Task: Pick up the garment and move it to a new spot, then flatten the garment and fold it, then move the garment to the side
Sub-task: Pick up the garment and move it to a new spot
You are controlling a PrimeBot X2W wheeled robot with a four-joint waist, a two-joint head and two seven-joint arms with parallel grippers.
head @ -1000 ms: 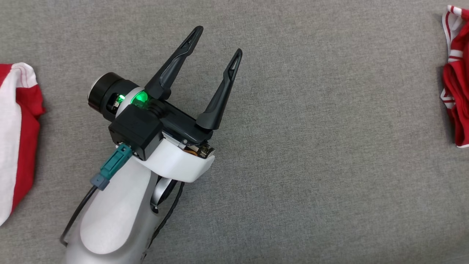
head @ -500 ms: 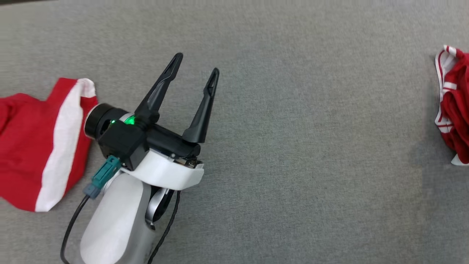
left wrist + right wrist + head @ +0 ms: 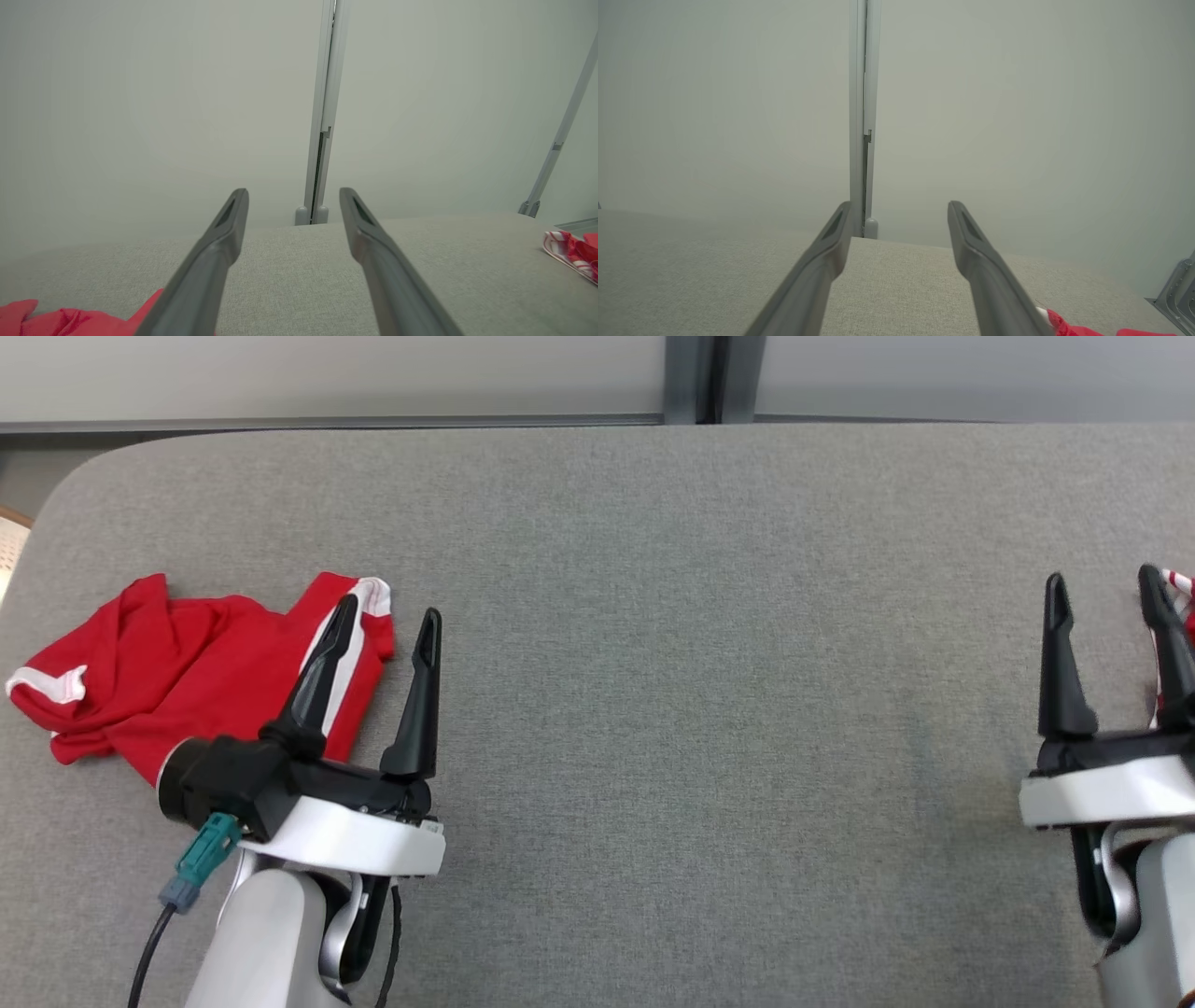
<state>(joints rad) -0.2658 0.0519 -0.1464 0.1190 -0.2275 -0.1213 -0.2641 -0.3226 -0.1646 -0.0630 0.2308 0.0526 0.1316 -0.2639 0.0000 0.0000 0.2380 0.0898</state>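
**Red garment bunched at table's left, both grippers empty**

The red garment, sports shorts by the look of its white side stripe and white-edged hem, lies rumpled near the left end of the grey table. It is neither flattened nor folded. Its long axis runs across the table from left to right, with the right end tipped a little toward the far edge. The white-edged hem sits at the left end, and the white stripe slants down from the right end, which points toward the table's bare middle.

The left gripper stands just at that right end with its jaws spread wide and nothing between them. In the head view its left finger crosses the stripe. In the left wrist view the fingers aim toward the pale wall, with red cloth low beside them, so the gripper seems to sit above the fabric rather than on it. Contact cannot be told.

The right gripper is well apart, at the table's right end, also spread wide and empty. A second red-and-white garment lies just beside it, mostly cut off by the frame.

Judging from this, both empty grippers are drawing back and up, as after the work, not starting a pick-up. Any new pick-up would call for tilting the left gripper's fingers down onto a raised fold, closing on the cloth, and carrying it to the open middle. Which of the two garments is meant cannot be settled.
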